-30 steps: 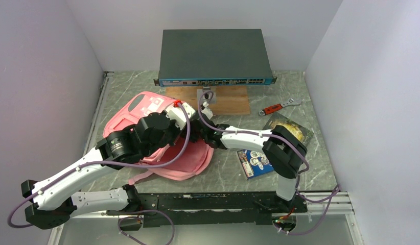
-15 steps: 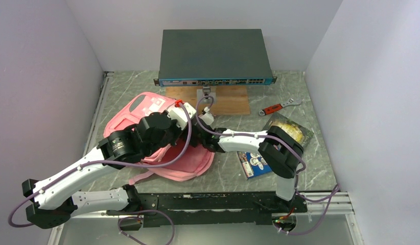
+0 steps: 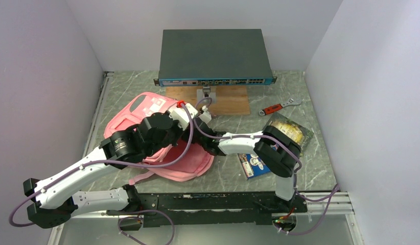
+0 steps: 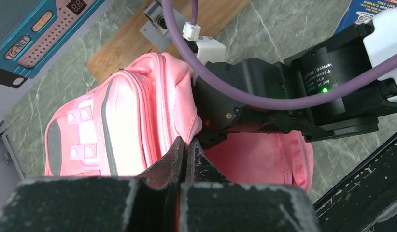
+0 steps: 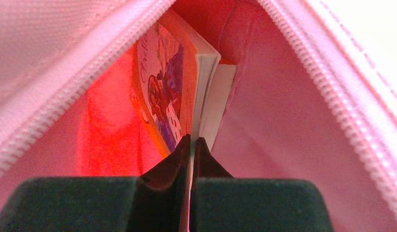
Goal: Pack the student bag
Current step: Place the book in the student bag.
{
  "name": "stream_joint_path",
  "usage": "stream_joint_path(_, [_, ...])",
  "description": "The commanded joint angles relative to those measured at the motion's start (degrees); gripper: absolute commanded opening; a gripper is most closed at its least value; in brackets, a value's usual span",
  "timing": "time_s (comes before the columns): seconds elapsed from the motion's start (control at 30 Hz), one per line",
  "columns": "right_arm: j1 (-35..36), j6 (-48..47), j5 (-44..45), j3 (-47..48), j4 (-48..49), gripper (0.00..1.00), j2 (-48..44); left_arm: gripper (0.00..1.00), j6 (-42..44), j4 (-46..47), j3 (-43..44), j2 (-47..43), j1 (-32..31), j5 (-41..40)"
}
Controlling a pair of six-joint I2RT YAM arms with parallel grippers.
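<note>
The student bag lies left of centre, a soft pink backpack with its main zip open. My left gripper is shut on the fabric edge of the opening, as the left wrist view shows, and holds it up. My right gripper reaches left into the opening. In the right wrist view it is inside the bag, shut on the thin edge of an orange-covered book that stands between the pink walls. The right arm's black wrist fills the mouth of the bag.
A grey network switch stands at the back with a wooden board in front of it. A red-handled wrench, a dark snack packet and a blue book lie on the right of the marble table.
My right gripper has hardly moved in the bag's opening. My left gripper keeps its hold on the edge and has stayed about where it was.
</note>
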Motion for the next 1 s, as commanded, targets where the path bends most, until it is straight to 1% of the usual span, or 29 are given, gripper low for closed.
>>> stream_joint_path(0.0, [1.2, -4.1, -1.9, -3.6, 13.1, 0.00, -0.5, 0.00, 1.0, 9.5, 1.3, -1.6, -0.5, 0.1])
stream_joint_path(0.07, [1.9, -2.9, -2.3, -2.9, 13.2, 0.00, 0.2, 0.00, 1.3, 9.8, 1.2, -1.6, -0.5, -0.1])
stream_joint_path(0.2, [2.2, -3.3, -4.1, 1.1, 14.2, 0.00, 3.6, 0.00, 1.0, 9.9, 1.4, -1.7, -0.5, 0.7])
stream_joint_path(0.3, [2.4, -2.0, -4.2, 1.8, 15.5, 0.00, 4.9, 0.00, 1.0, 9.6, 1.1, -2.1, -0.5, 0.9])
stream_joint_path(0.43, [2.9, 0.3, -1.3, 1.8, 15.8, 0.00, 5.5, 0.00, 1.0, 9.9, 0.0, -2.8, -0.5, 0.2])
stream_joint_path(0.5, [2.9, 0.6, 1.0, 2.0, 15.5, 0.02, 5.9, 0.00, 0.4, 10.3, -0.7, -3.0, -0.5, 0.3])
stream_joint_path(0.67, [3.2, 3.8, 6.8, 2.4, 14.8, 0.01, 6.0, 0.00, -0.9, 9.9, -0.9, -3.1, -0.5, 0.2])
stream_joint_path(0.77, [4.1, 5.0, 10.2, 4.1, 13.6, 0.00, 6.5, 0.00, -1.3, 10.1, -1.5, -3.3, -0.5, 0.3])
stream_joint_path(0.87, [4.9, 5.4, 10.3, 7.1, 11.5, 0.00, 8.4, 0.00, -1.6, 9.7, -1.5, -3.1, -0.5, 0.5])
stream_joint_path(0.9, [5.1, 5.4, 10.1, 7.3, 11.5, 0.01, 8.5, 0.00, -1.6, 9.4, -1.5, -3.1, -0.5, 0.3])
stream_joint_path(0.97, [5.4, 5.4, 10.1, 6.4, 10.5, 0.15, 7.4, 0.00, -1.5, 9.1, -1.5, -3.2, -0.5, -0.1])
